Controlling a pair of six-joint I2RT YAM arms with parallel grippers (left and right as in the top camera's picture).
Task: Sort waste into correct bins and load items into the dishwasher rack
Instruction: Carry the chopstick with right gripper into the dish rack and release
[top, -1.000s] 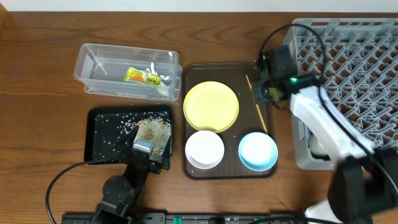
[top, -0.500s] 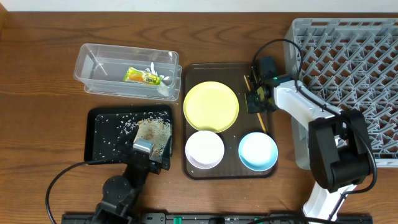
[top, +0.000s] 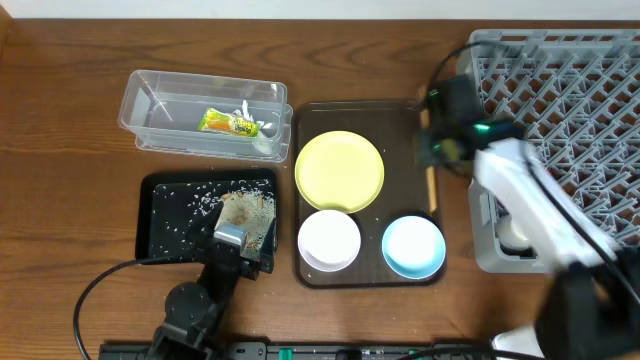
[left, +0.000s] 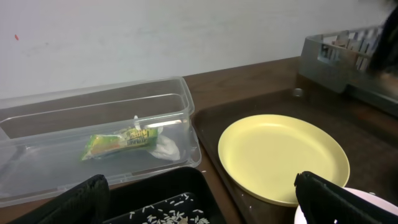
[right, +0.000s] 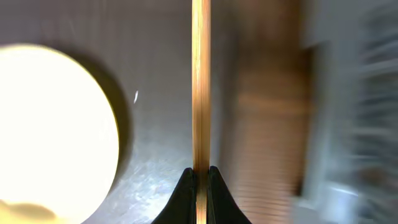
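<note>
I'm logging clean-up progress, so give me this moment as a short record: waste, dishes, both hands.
wrapper: inside the clear tub
rice and food lump: on the black tray
yellow plate, white bowl, blue bowl: on the brown serving tray, not yet loaded
right hand: shut on a chopstick at the serving tray's right edge
left hand: open, empty, by the black tray
rack: right of the serving tray

Bare table (top: 60, 140) lies open left of the clear tub (top: 135, 105) and black tray (top: 160, 235); the grey rack (top: 560, 90) blocks the right.
</note>
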